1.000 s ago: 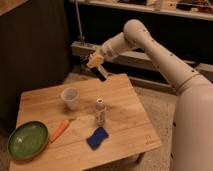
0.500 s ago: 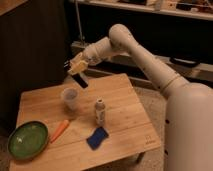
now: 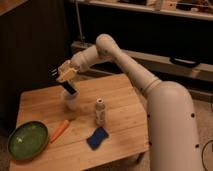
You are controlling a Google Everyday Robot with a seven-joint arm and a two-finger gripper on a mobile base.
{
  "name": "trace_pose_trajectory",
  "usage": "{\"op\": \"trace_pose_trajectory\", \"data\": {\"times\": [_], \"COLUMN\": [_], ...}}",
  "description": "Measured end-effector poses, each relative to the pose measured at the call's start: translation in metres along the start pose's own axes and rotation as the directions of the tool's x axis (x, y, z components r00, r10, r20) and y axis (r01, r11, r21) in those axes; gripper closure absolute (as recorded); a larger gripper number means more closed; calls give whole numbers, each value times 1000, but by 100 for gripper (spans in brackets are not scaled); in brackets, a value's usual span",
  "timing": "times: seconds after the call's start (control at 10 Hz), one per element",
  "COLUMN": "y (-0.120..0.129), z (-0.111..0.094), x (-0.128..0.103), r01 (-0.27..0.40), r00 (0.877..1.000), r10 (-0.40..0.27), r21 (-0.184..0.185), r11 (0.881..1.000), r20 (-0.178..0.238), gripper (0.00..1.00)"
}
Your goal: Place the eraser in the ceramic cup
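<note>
Because the gripper (image 3: 66, 76) hung directly over the ceramic cup (image 3: 71, 100), much of the cup's rim was covered, and only its white lower body showed on the wooden table (image 3: 120, 95). A dark flat piece reached down from the fingers toward the cup's mouth (apparently the eraser (image 3: 69, 87), pinched between them), though whether its lower end was already inside the cup could not be made out. The arm stretched in from the right, its bulky white body cut off by the frame's edge. Near the cup stood a small white bottle (image 3: 100, 111), apart from it; a blue sponge (image 3: 97, 138) lay toward the front edge, a carrot (image 3: 59, 131) beside a green bowl (image 3: 27, 140) at the left front corner. Bare wood lay along the far and right edges.
</note>
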Motion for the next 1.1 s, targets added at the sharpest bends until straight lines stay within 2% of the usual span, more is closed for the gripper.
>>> {"op": "trace_pose_trajectory", "data": {"times": [0.3,0.8,0.9,1.1], "y": [-13,-29,-31,-34], "z": [16,23,24,26], "x": [12,44,48,51], "r01": [9,65,64,64], "r00": [1000,996,996,996], "r10": [-9,-65,-65,-65], "r21": [-4,3,10,15], "r11": [1000,998,998,998], "r20": [6,61,63,67], "gripper": [100,99,95,74]}}
